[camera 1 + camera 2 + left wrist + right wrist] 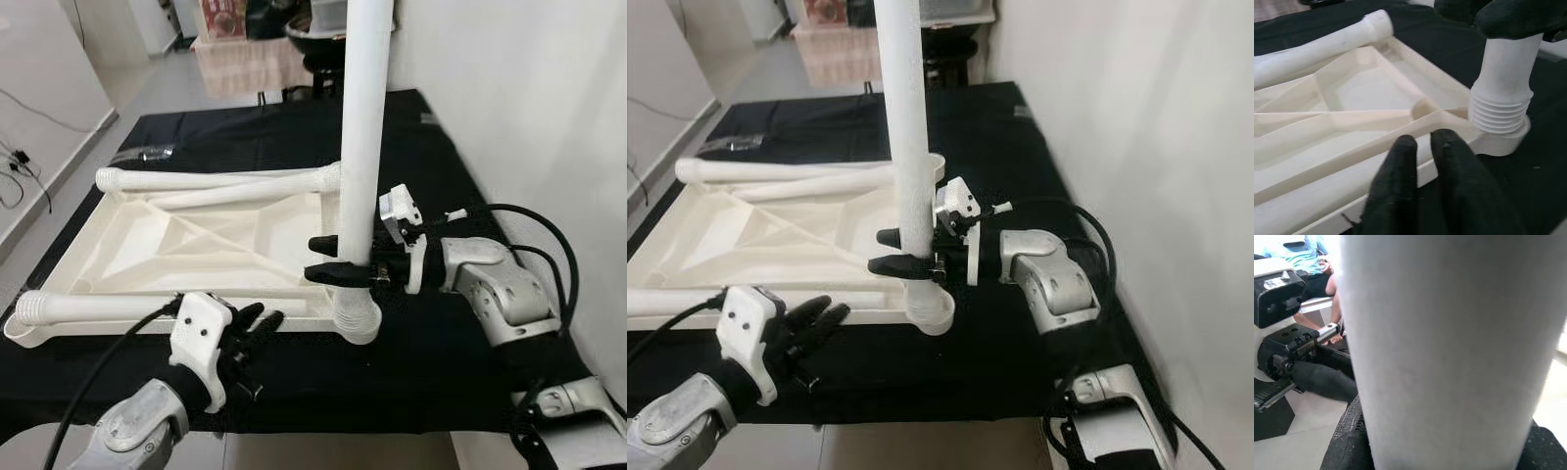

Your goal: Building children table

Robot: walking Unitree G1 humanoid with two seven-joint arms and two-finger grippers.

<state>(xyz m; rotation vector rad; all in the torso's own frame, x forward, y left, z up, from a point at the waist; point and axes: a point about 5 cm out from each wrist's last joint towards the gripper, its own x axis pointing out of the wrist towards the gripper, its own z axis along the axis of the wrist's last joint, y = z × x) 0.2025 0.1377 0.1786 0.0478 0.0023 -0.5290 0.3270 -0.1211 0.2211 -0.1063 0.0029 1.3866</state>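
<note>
Left gripper (pixel 257 321) hovers, fingers slightly apart, by the near rim of the upturned cream plastic tabletop (pixel 196 240), lying on the black cloth-covered counter (pixel 441 352). Right gripper (pixel 328 259) fingers pinch the upright white plastic leg (pixel 364 127) just above its threaded corner socket (pixel 359 318).

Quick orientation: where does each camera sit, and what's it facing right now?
Left eye, head: down at upturned tabletop; both arms.
Right eye: same scene, shifted.
Left wrist: along left end effector toward the threaded corner socket.
Right wrist: against the upright leg.
Shared: that leg, gripped by right end effector.
</note>
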